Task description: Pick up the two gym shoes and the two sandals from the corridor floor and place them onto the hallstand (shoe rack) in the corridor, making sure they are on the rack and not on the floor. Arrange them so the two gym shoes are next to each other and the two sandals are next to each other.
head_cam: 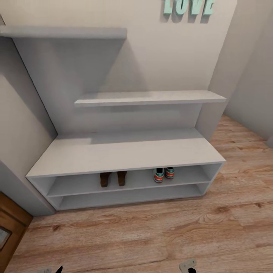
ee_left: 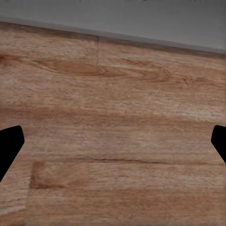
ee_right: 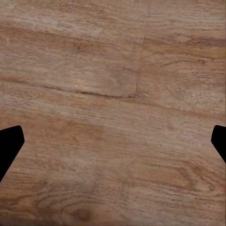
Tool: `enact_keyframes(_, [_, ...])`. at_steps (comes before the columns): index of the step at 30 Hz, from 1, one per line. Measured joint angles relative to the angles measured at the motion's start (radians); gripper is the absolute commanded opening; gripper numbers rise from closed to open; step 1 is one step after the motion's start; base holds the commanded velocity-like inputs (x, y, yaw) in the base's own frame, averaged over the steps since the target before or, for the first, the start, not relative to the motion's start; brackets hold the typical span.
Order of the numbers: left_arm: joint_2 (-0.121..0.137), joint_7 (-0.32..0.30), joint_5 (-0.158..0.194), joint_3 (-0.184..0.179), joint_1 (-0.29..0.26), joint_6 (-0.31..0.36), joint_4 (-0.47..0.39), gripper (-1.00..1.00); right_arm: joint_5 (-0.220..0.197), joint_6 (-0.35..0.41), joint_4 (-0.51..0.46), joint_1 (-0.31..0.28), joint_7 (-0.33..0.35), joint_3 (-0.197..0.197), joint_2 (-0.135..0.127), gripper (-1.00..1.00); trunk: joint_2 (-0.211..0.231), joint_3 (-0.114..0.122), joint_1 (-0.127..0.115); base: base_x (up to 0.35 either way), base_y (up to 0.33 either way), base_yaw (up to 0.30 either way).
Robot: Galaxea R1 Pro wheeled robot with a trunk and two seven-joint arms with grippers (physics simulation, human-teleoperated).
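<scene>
Warm brown wood-grain planks of the corridor floor (head_cam: 159, 235) are running across the lower part of the head view, meeting pale walls behind and to the right. Against the back wall the hallstand (head_cam: 125, 153) is standing: a wide, low, pale-grey unit with a flat bench top, two long open shelves beneath it and a tall back panel carrying two ledges at different heights.

The sandals (head_cam: 113, 178), dark brown with chunky heels, are sitting side by side on the upper open shelf, left of centre, heels facing outward. The gym shoes (head_cam: 163, 174), cream-white with green stripes and red-orange heel tabs, are sitting next to each other on the same shelf, right of centre and well apart from the sandals.

Teal letters (head_cam: 188, 7) are hanging on the wall above the unit, and a brown wooden door (head_cam: 9, 227) is showing at the lower left edge.

The left gripper (ee_left: 113, 141) is hovering over bare planks near a grey baseboard (ee_left: 155, 40), its dark fingers spread wide. The right gripper (ee_right: 113, 141) is likewise facing bare floor with its fingers wide apart and nothing between them
</scene>
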Motion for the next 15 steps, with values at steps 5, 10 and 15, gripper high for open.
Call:
enact_keyframes(5, [0.0, 0.003, 0.0, -0.003, 0.0, 0.0, 0.0, 1.0, 0.0, 0.001, 0.0, 0.0, -0.001, 0.0, -0.001, 1.0, 0.035, 0.016, -0.019, 0.0, 0.0, 0.0])
enact_keyframes(10, [0.0, 0.004, 0.0, -0.003, 0.0, 0.0, 0.0, 1.0, 0.0, 0.002, 0.0, 0.0, -0.001, 0.0, -0.002, 1.0, 0.07, 0.031, -0.038, 0.0, 0.0, 0.0])
enact_keyframes(15, [0.0, 0.004, 0.0, -0.003, 0.0, -0.001, 0.0, 1.0, 0.0, 0.002, 0.0, 0.0, -0.001, 0.0, -0.003, 1.0, 0.105, 0.047, -0.058, 0.0, 0.0, 0.0])
